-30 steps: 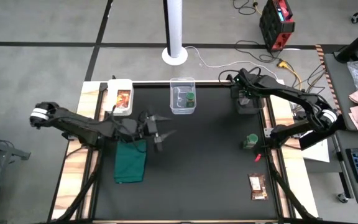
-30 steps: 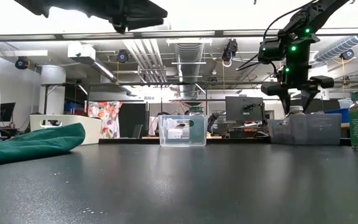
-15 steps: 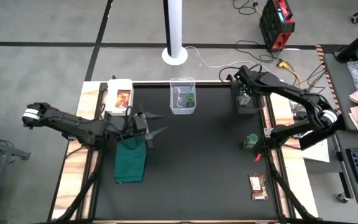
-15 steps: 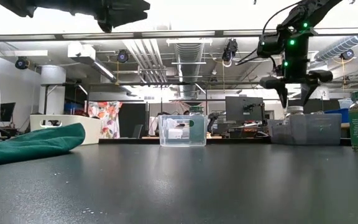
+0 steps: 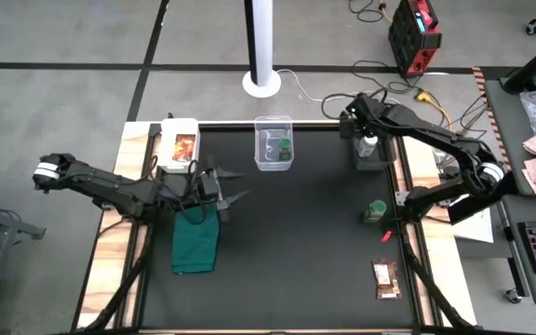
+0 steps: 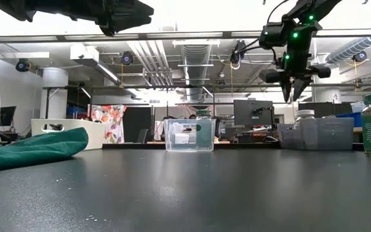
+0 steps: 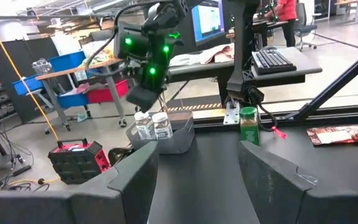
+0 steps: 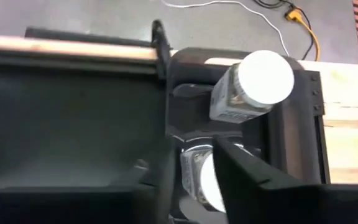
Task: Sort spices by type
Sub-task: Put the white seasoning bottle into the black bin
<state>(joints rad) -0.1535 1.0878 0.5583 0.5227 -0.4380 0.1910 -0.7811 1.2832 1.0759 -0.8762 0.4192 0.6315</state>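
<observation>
Two clear jars with white lids (image 8: 257, 81) (image 8: 201, 177) stand in the grey bin (image 5: 370, 160) at the far right. My right gripper (image 6: 294, 96) hangs above them, fingers a little apart, holding nothing. One green-lidded jar (image 5: 284, 147) stands in the clear box (image 5: 274, 140). Another green-lidded jar (image 5: 374, 211) stands on the mat's right edge. One orange-brown packet (image 5: 184, 147) lies in the white tray at the far left, and another packet (image 5: 386, 277) lies at the near right. My left gripper (image 5: 234, 186) is open and level above the green cloth's far end.
The dark green cloth (image 5: 195, 237) lies crumpled on the mat's left side. The mat's middle and near part are bare. Wooden strips edge the table on both sides. A white pole (image 5: 261, 42) stands beyond the far edge.
My right gripper has risen from just over the grey bin, and its fingers have drawn closer together; the jars stay in the bin. My left gripper has drawn back a little toward the table's left edge, still open.
</observation>
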